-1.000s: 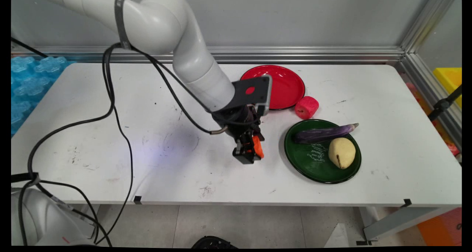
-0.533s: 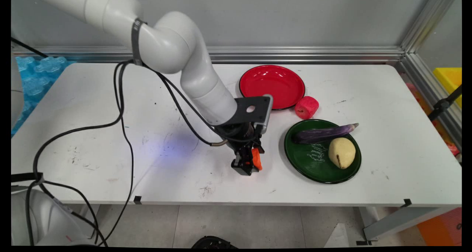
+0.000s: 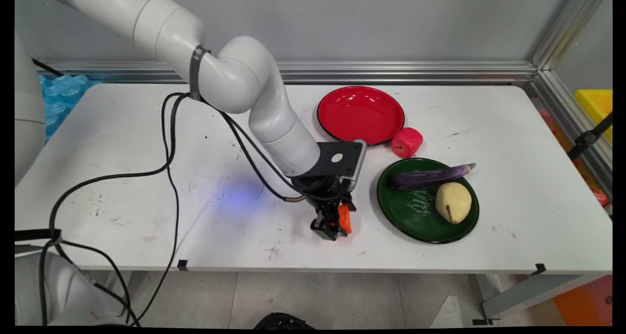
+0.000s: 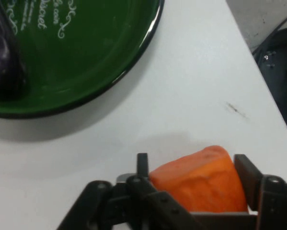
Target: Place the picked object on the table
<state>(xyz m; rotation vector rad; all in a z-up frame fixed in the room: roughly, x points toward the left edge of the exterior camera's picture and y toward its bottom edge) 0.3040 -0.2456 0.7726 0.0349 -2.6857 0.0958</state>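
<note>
An orange carrot piece (image 4: 200, 184) is held clamped between the fingers of the end effector (image 3: 336, 226), low over the counter (image 3: 122, 177) just beside the green plate (image 3: 415, 221), on which an eggplant (image 3: 425, 176) and a pear (image 3: 454, 203) lie.

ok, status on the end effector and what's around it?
End effector shut on orange piece, low over the white table. Green plate close by with eggplant and yellow pear. Red plate and red piece beyond.
</note>
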